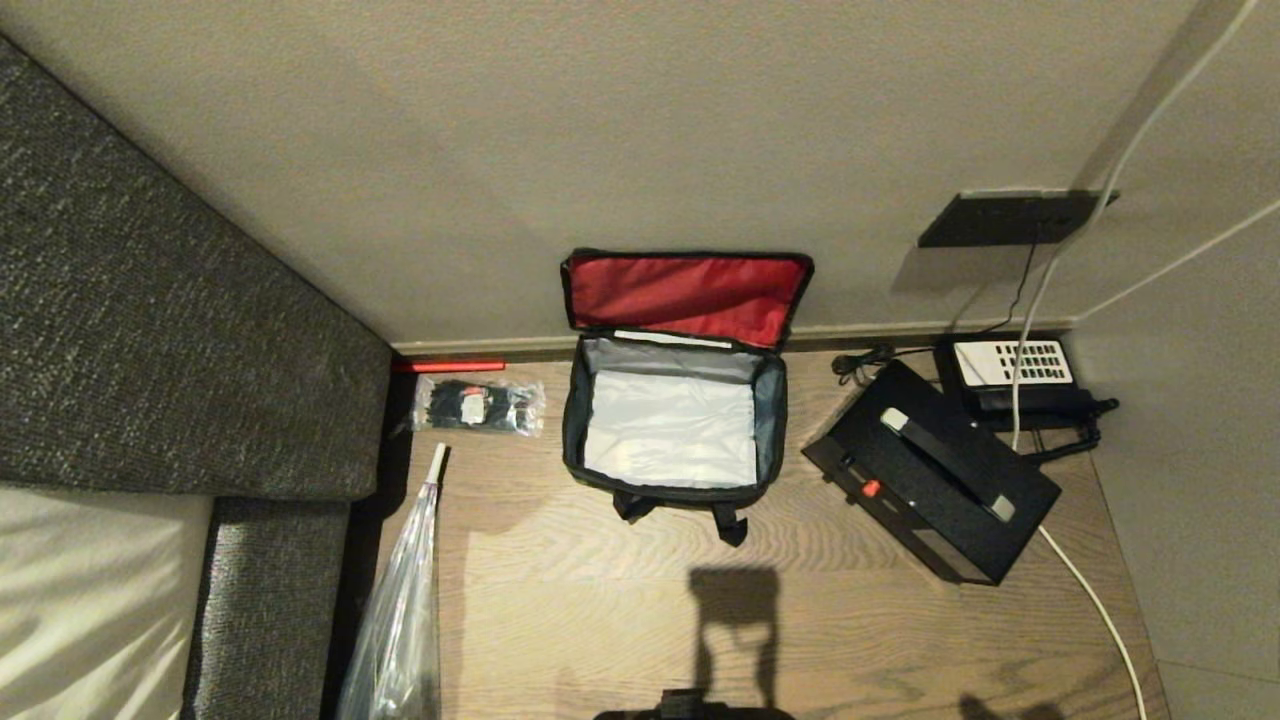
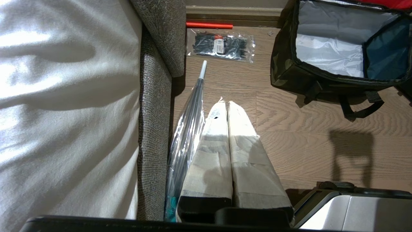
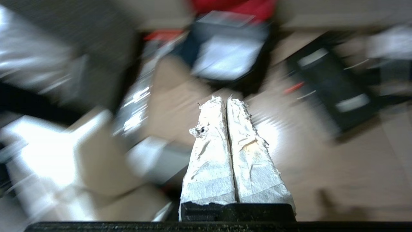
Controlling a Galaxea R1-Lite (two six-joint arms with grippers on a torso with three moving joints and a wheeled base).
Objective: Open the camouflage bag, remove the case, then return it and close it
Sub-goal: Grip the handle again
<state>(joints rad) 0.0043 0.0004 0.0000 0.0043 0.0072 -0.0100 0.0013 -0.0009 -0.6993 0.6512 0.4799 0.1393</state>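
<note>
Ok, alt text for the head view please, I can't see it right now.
The camouflage bag stands open and empty on the wooden floor by the wall, red lid up. The case lies outside it to the right, beside a telephone. No gripper shows.

Before me the wood-grain floor [image 1: 600, 600] runs to a brown baseboard [image 1: 900, 332] under a plain beige wall [image 1: 600, 120]. On my left stands a grey fabric sofa [image 1: 150, 330] with a white cushion [image 1: 80, 590]. A black wall socket plate [image 1: 1005, 218] sits low at the right, white cables [image 1: 1075, 230] trailing down.
</note>
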